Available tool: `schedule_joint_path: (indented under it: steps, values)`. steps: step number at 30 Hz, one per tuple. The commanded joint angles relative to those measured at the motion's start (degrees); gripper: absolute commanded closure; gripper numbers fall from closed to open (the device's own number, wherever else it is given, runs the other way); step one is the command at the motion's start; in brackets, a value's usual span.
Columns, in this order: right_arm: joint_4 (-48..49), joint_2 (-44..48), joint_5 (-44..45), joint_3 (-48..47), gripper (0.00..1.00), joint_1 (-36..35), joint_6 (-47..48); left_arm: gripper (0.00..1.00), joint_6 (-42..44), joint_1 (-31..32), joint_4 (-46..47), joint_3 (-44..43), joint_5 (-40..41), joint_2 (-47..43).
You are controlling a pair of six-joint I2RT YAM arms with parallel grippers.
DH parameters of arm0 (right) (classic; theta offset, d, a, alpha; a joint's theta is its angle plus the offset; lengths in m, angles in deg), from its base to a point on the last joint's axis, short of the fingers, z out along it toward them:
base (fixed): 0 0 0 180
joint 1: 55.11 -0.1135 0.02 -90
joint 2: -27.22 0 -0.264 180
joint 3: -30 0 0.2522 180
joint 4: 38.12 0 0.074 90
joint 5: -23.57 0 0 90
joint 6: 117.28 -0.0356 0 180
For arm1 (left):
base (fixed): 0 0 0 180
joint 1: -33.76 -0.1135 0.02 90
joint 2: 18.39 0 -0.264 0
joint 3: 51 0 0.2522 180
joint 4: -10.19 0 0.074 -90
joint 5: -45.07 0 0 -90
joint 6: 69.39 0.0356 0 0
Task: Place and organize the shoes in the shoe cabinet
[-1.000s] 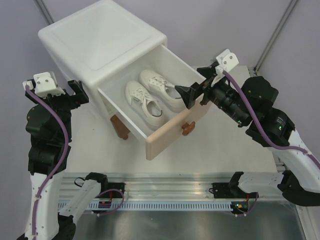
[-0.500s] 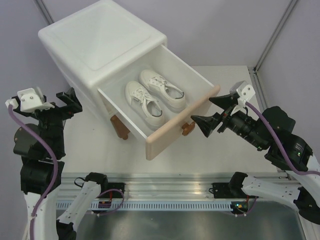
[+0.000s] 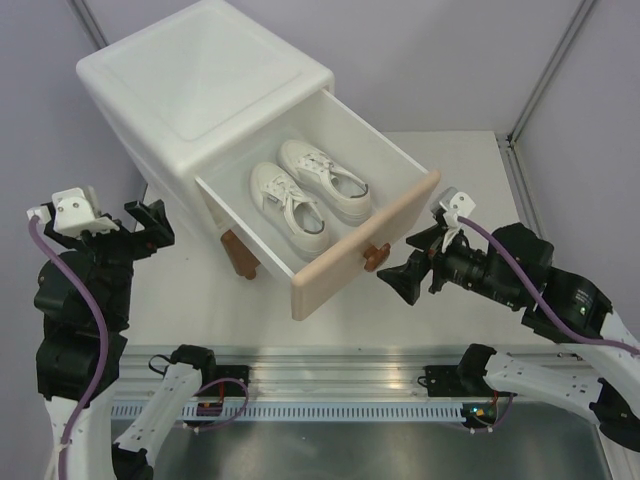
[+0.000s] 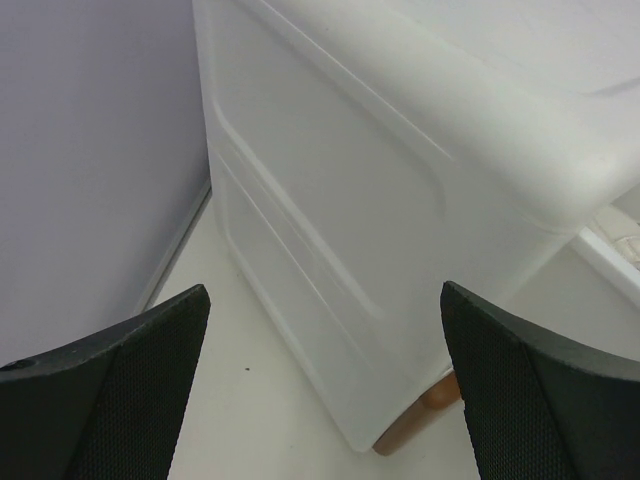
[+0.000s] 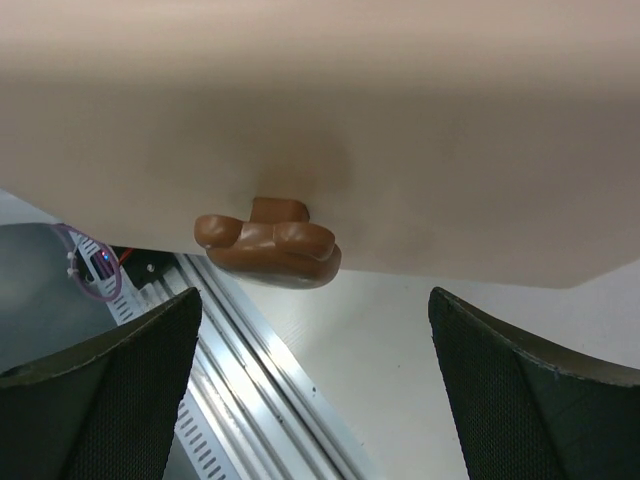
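Drawer knob (image 5: 268,240) just before spread right end effector (image 3: 412,260); left end effector (image 4: 325,300) spread too.

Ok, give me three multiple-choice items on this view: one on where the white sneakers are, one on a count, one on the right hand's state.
1. Where are the white sneakers relative to the upper drawer?
A. inside it, side by side
B. in front of it
C. underneath it

2. How many shoes lie in that drawer?
A. one
B. two
C. four

3. The right hand is:
A. open and empty
B. shut on a sneaker
C. shut on the drawer front

Answers: 1 A, both lie in the pulled-out drawer; 2 B, only the white pair shows; 3 A, its fingers stand wide apart, gripping nothing.
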Motion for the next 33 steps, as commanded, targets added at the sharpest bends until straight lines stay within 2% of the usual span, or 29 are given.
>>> schedule_joint_path:
  steps: [1, 11, 28, 33]
  values:
    - [-1.1, 0.3, -2.5, 1.7, 0.02, -0.2, -3.4, 0.0, -3.5, 0.3, -3.7, -1.3, -1.6, 0.7]
    - [3.2, -1.6, -1.7, 2.8, 0.05, -0.2, -7.8, 0.0, -5.0, 0.3, -6.4, -0.9, -2.0, 0.9]
    - [4.9, -5.3, -3.9, -0.5, 0.13, -0.2, -7.6, 0.0, -5.9, 0.3, -8.3, -1.1, -2.0, 2.0]
    - [5.2, -5.6, -3.6, -0.7, 0.26, -0.2, -7.5, 0.0, -6.9, 0.3, -8.3, -1.5, -3.0, 2.9]
